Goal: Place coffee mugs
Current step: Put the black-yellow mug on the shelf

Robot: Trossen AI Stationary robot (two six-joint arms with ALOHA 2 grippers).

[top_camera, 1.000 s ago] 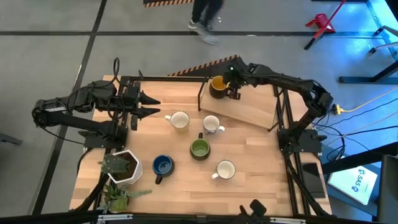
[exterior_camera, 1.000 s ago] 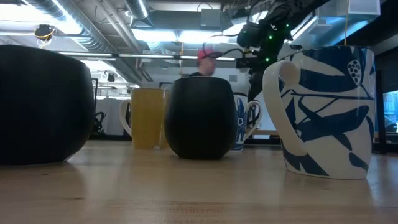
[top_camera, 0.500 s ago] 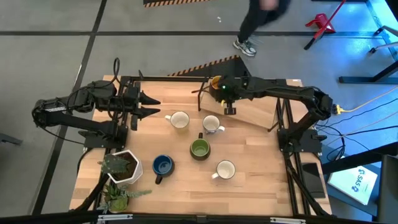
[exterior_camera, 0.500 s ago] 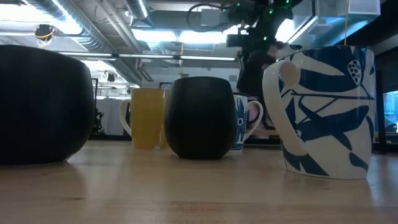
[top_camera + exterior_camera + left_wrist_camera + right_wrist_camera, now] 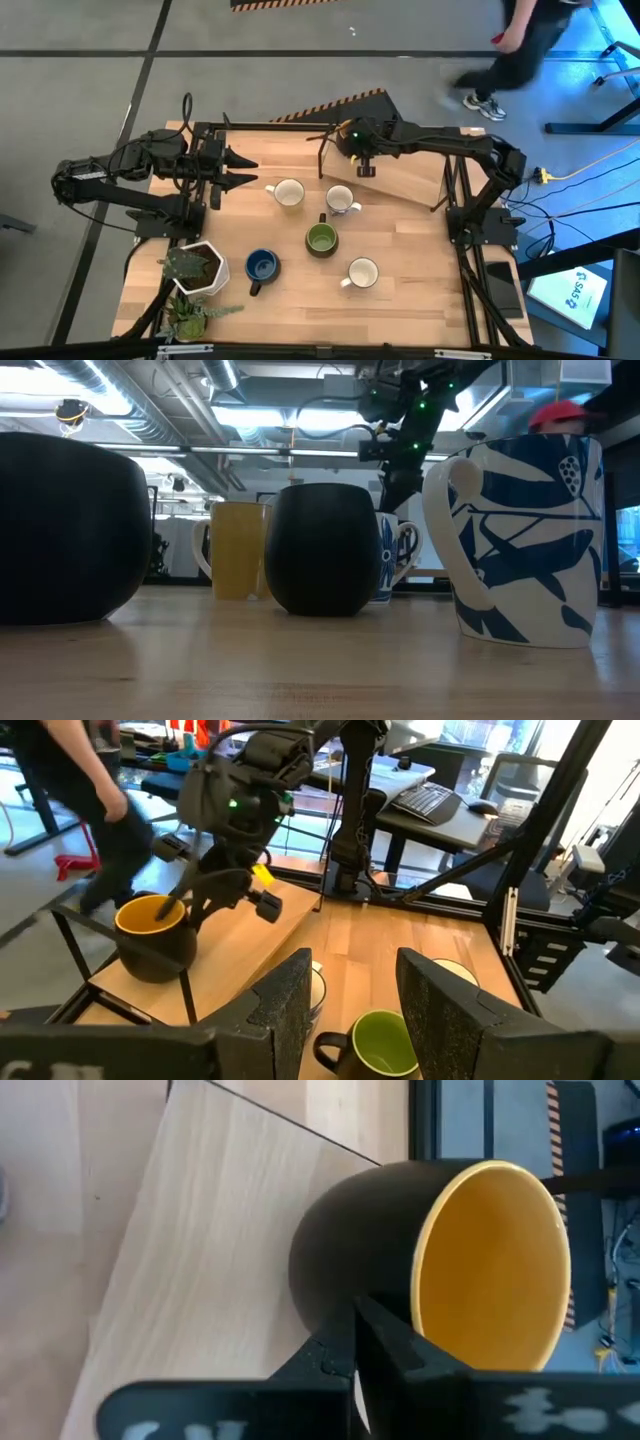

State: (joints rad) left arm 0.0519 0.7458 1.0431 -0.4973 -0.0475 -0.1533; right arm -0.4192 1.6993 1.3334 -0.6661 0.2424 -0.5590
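At the far edge of the table (image 5: pixel 410 300), a raised wooden shelf (image 5: pixel 400 178) is slanting across the corner, and everything else is lying around it. The dark mug with the yellow inside (image 5: pixel 150 945) is standing upright on the end of the shelf that is farthest from the right arm's base. The right gripper (image 5: pixel 225 905) is hanging over that same end with its claw shut. Both fingers are together by the mug's rim. From the right wrist view, the fingers are crossing the mug's dark outer wall just by the rim, though whether they are touching is not clear.

Just off the shelf's near edge, on the tabletop, two white mugs (image 5: pixel 288 193) (image 5: pixel 340 200) are sitting side by side. The green mug (image 5: pixel 321 239) is standing a little farther from the shelf. The blue mug (image 5: pixel 261 266) and a third white mug (image 5: pixel 362 272) are sitting farthest from it, well apart from each other.

The left gripper (image 5: pixel 243 170) is waiting beside the shelf's mug end, off the shelf, with its claw apart and holding nothing.

A white plant pot (image 5: pixel 200 268) is sitting well away from the shelf, at the near left corner of the table. Beyond the shelf, out on the floor, a person (image 5: pixel 520 50) is walking past.
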